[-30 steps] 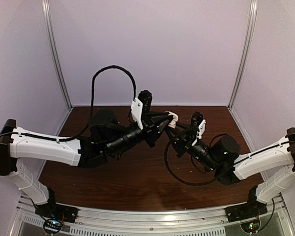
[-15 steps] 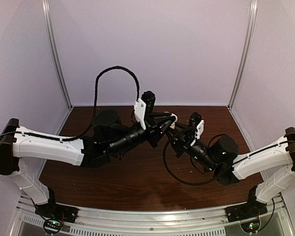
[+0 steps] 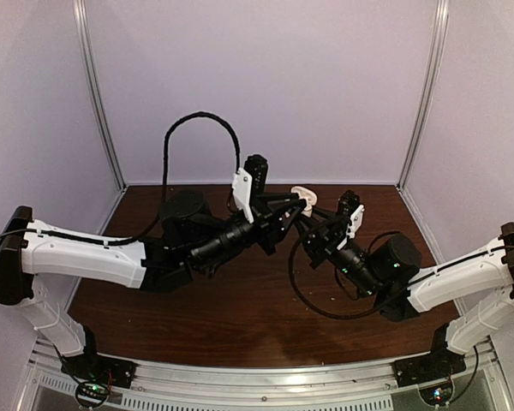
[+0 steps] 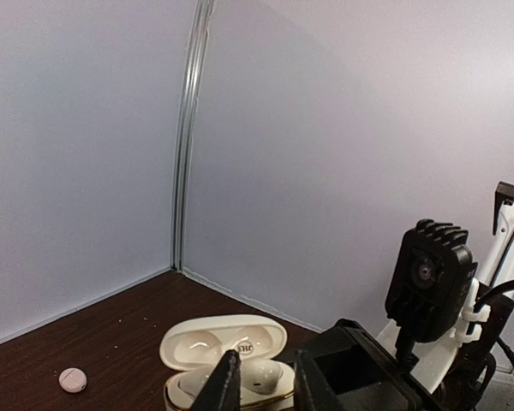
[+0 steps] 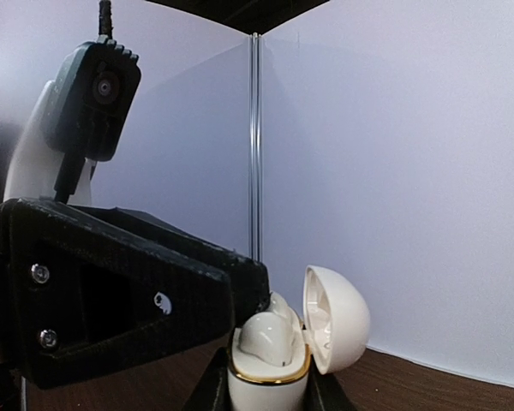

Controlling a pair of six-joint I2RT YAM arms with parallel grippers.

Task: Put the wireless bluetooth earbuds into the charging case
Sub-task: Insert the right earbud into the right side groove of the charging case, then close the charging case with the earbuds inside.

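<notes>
step: opening the case lid, just about done. the charging case (image 5: 269, 387) is the reference for everything below.

right gripper (image 5: 267, 404) is clamped on the lower body of the case, one finger on each side, holding it upright. the lid is hinged fully back, away from the left arm.

left gripper (image 4: 265, 364) comes in over the open top of the case, tips pointing roughly level. jaws are slightly apart and straddle one white earbud (image 4: 264, 378). can't tell from either wrist view whether the pads are touching it or have let go.

that earbud sits in the case with its rounded head proud of the gold rim, so my read is in the well but maybe not fully home. a second rounded shape shows just behind it in the right wrist view. could be the other earbud, could be the case interior, can't tell.

a small pink disc (image 4: 72, 379) lies on the table (image 4: 111, 334), well apart from the case on the left arm's side. not part of the job.

next move, as i see it:
- part the left jaws enough to clear the bud, then lift straight up from the case so it isn't dragged out
- right keeps the case steady and level
- confirm both wells are filled; if one is empty, fetch the other bud
- lid shut only after that
</notes>
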